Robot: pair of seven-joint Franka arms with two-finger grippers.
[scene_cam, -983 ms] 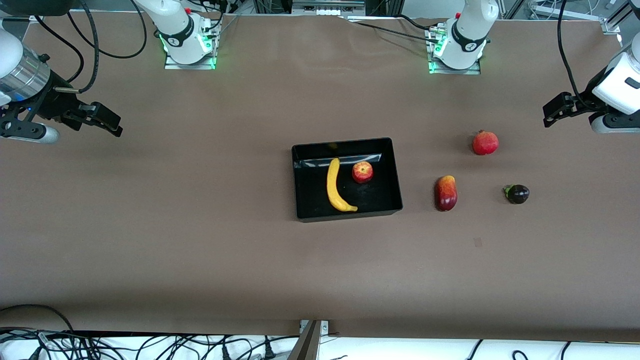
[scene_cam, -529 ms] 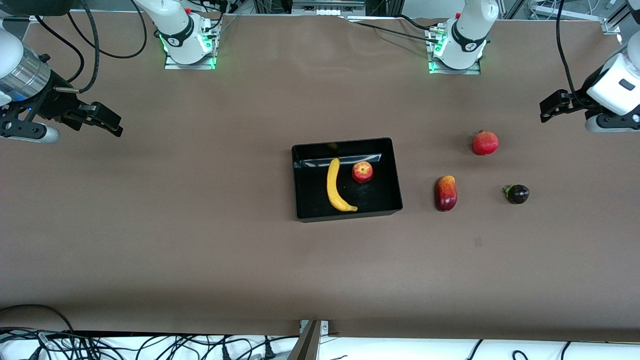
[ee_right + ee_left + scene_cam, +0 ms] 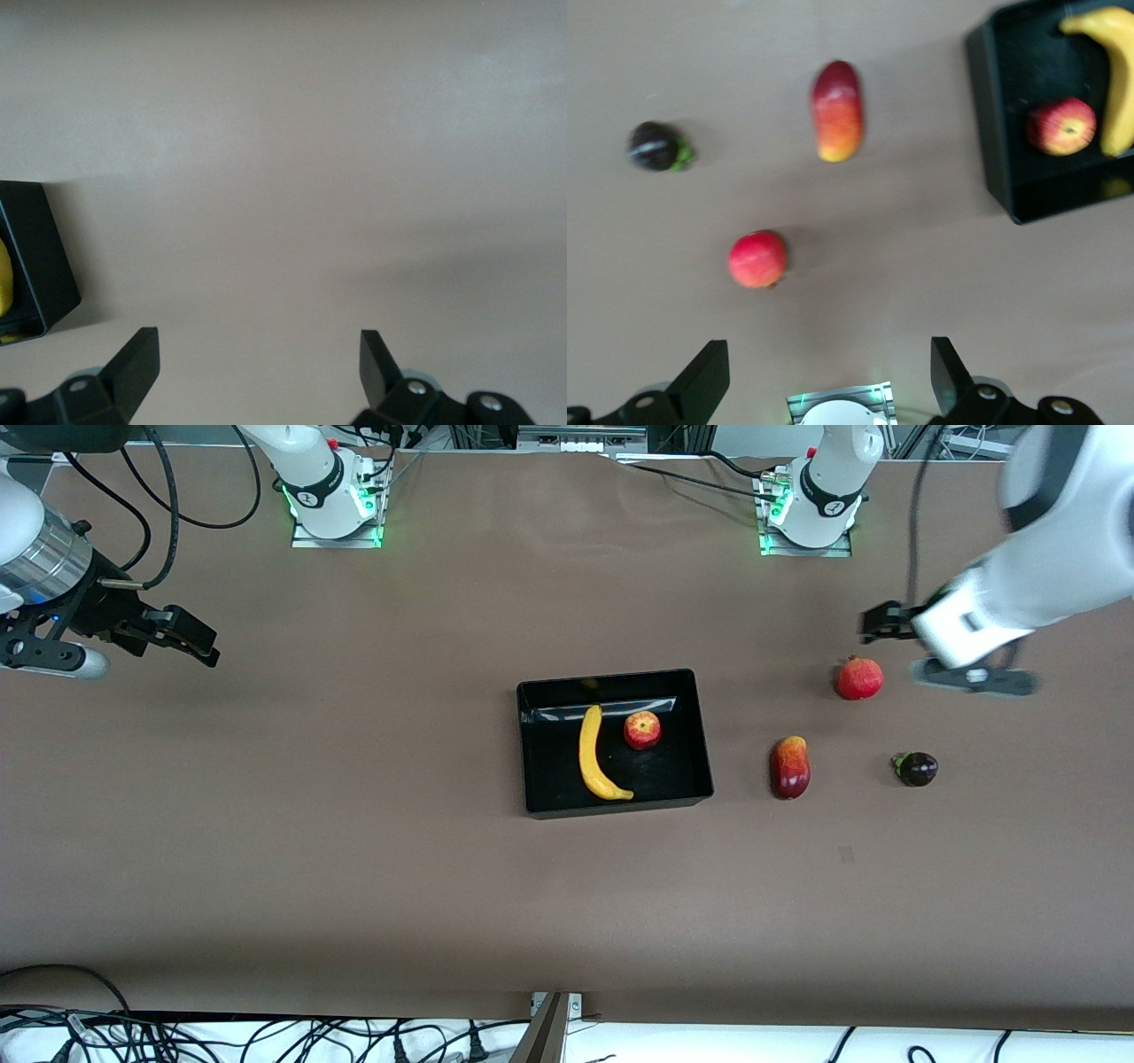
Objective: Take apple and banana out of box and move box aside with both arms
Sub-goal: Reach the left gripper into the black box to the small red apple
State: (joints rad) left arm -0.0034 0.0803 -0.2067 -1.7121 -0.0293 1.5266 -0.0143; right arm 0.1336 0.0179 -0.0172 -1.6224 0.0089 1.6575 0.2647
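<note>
The black box (image 3: 702,735) lies in the middle of the table with a yellow banana (image 3: 592,757) and a red-yellow apple (image 3: 641,730) side by side in it. My left gripper (image 3: 877,623) hangs open and empty over bare table close to a red pomegranate (image 3: 859,677). In the left wrist view its gripper (image 3: 828,354) has the pomegranate (image 3: 757,258) ahead, with the box (image 3: 992,133), apple (image 3: 1060,127) and banana (image 3: 1116,80) off to one side. My right gripper (image 3: 190,642) waits open over bare table at the right arm's end; the right wrist view shows that gripper (image 3: 257,341) empty, with a box corner (image 3: 40,257).
A red-yellow mango (image 3: 790,767) and a small dark purple fruit (image 3: 917,769) lie on the table between the box and the left arm's end, nearer the front camera than the pomegranate. The left wrist view shows the mango (image 3: 837,111) and the purple fruit (image 3: 653,145).
My left arm has swung in from the table's end toward the middle and now hangs by the pomegranate. The right arm and all the fruits have stayed put.
</note>
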